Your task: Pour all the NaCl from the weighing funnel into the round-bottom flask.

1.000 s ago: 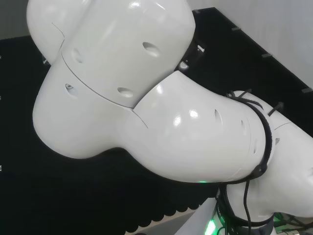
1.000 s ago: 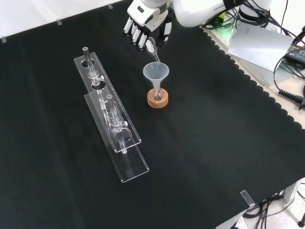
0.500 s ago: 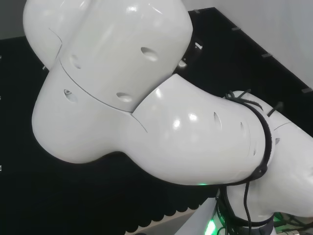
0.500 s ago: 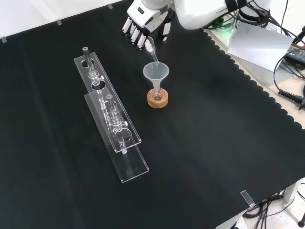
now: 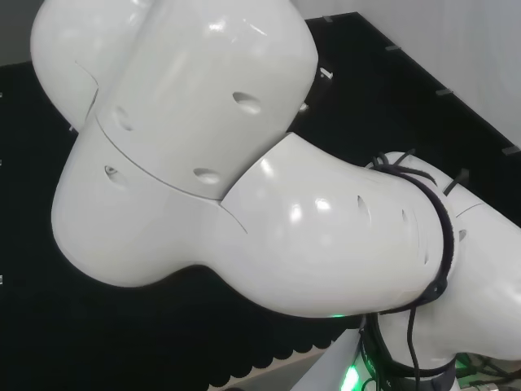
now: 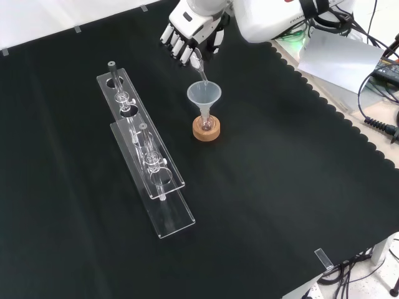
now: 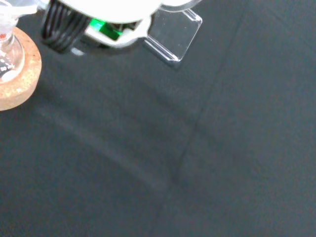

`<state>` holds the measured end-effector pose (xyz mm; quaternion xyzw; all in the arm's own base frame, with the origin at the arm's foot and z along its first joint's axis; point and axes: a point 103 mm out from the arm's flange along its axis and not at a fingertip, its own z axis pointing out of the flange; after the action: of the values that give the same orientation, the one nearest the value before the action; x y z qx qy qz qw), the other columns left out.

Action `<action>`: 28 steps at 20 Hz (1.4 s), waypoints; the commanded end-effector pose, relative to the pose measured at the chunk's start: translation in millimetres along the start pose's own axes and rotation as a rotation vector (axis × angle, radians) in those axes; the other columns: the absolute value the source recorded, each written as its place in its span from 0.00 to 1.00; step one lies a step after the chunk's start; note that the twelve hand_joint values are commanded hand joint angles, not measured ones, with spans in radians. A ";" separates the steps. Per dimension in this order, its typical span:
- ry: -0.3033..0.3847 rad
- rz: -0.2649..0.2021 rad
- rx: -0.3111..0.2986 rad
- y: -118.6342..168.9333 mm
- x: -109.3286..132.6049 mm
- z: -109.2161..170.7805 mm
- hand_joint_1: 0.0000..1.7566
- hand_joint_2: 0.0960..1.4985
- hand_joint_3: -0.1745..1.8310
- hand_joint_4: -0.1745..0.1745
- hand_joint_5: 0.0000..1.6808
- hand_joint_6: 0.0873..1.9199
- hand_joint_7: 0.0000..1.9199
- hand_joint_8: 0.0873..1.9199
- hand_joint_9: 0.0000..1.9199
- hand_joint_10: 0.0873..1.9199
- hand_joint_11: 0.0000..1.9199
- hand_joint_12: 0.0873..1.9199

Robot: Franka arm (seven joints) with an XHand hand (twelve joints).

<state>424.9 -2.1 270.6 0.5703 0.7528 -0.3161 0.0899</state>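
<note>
In the front view the hand hangs at the top of the cloth, its fingers curled round a clear glass weighing funnel. The weighing funnel is tilted, with its thin spout pointing down into a pale plastic funnel. That plastic funnel stands in the neck of a small round-bottom flask resting on a cork ring. In the wrist view the cork ring and part of the flask show at the edge. What the flask holds is too small to tell.
Two clear plastic racks with glass pieces lie slanted to the left of the flask in the front view; a corner of a rack shows in the wrist view. The arm's white links bulk large in the head view. Papers and cables lie beyond the cloth's right edge.
The hand has tilted a little but stayed almost in place in the front view, with the weighing funnel's spout still over the plastic funnel. The arm's links shifted a little in the head view.
</note>
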 end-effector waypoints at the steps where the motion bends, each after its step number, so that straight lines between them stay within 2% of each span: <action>1: -0.052 -0.001 0.004 -0.1 3.5 -3.8 0.63 0.40 0.45 1.00 0.72 0.40 0.45 0.31 0.58 0.15 0.37 0.57; 28: -0.187 0.003 0.072 2.2 3.1 -16.0 0.63 0.40 0.45 1.00 0.72 0.40 0.44 0.31 0.58 0.15 0.37 0.57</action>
<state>430.3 7.5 281.4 0.5468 0.7313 -0.3851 0.1340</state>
